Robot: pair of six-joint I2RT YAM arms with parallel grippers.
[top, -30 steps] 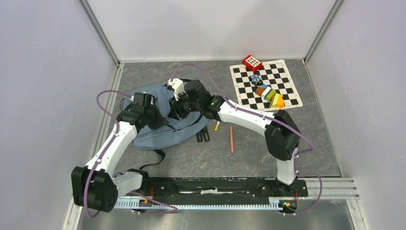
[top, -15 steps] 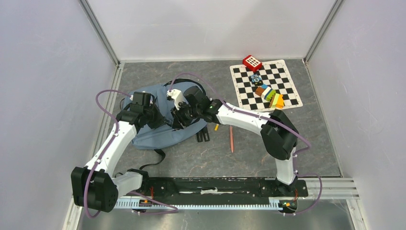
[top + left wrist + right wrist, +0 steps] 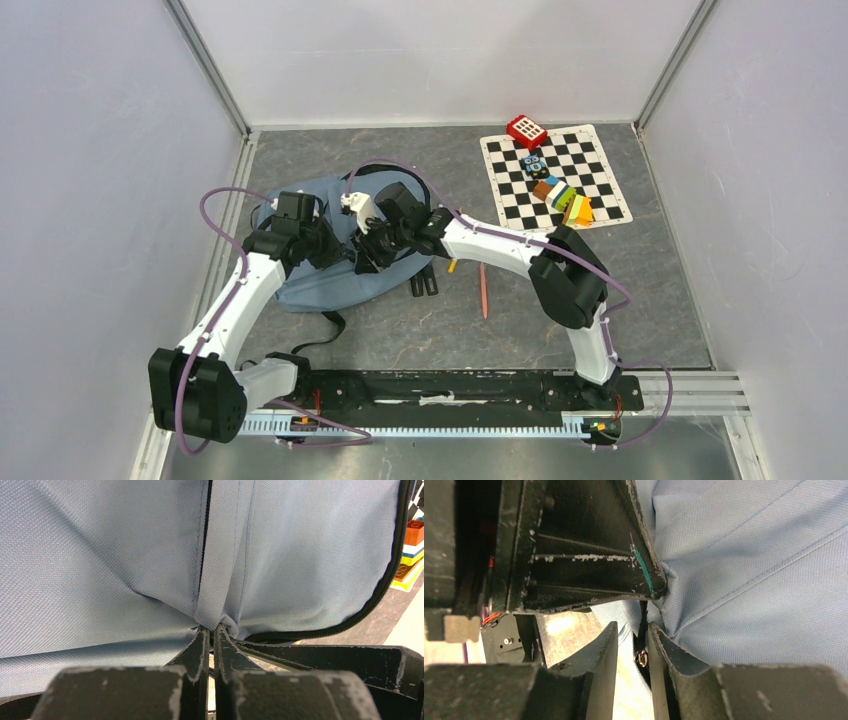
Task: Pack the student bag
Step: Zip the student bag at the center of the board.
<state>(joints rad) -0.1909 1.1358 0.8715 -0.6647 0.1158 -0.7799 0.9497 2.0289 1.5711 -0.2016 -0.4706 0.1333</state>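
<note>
We see the student bag [image 3: 325,285] lying flat on the grey table [image 3: 520,330], on the left side, under both arms. The left gripper [image 3: 210,631] is squeezed tight on a fold of the bag's blue cloth. The right gripper [image 3: 632,645] is just beside it, with only a thin gap. A small black zip pull [image 3: 642,630] hangs in that gap, but we cannot tell if it is pinched.

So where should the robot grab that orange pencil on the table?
Probably round the middle of the orange pencil, coming straight down from above. It lies flat on the table, long and thin, pointing away from the arms, so a grip closing across it sideways should hold it balanced.
</note>
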